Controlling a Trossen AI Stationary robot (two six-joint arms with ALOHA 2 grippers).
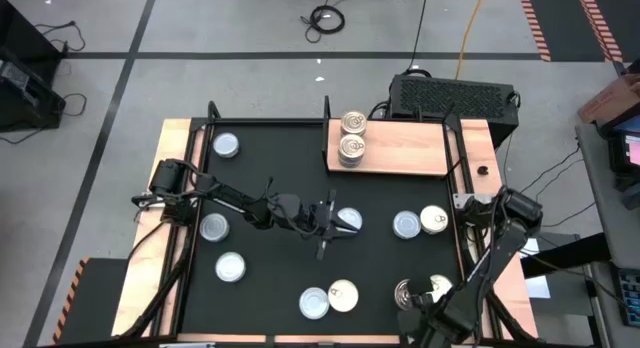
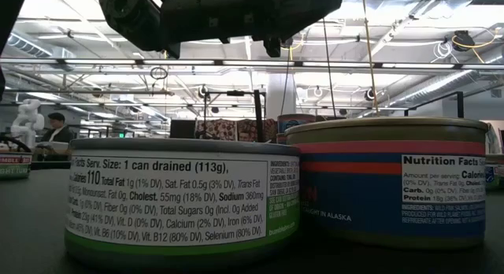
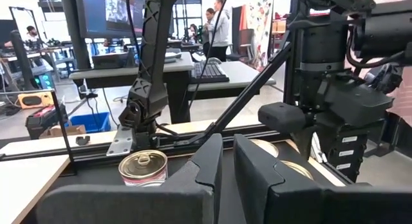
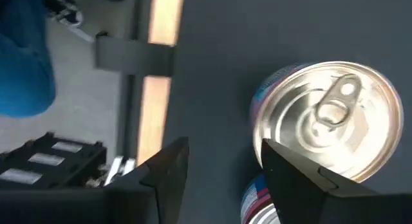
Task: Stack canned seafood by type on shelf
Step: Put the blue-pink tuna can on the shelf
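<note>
Two cream-gold pull-tab tins (image 1: 352, 135) sit at the left end of the wooden shelf (image 1: 400, 148). Several silvery-blue tins (image 1: 213, 226) and cream-gold tins (image 1: 433, 219) lie scattered on the black table. My left gripper (image 1: 335, 226) (image 3: 226, 163) reaches level toward the table's right. It hovers over a silvery-blue tin (image 1: 350, 220), its fingers almost together with nothing between them. My right gripper (image 1: 418, 300) (image 4: 222, 176) is open near the right front corner. It points down beside a cream-gold tin (image 4: 328, 121), with another tin (image 4: 256, 198) partly under it.
Two tins (image 1: 313, 304) (image 1: 343, 295) stand together at the near edge and fill the low view (image 2: 181, 195) (image 2: 386, 187). A black metal frame (image 1: 270, 121) borders the table. A dark box (image 1: 452, 93) sits behind the shelf. People (image 3: 215, 18) are in the room beyond.
</note>
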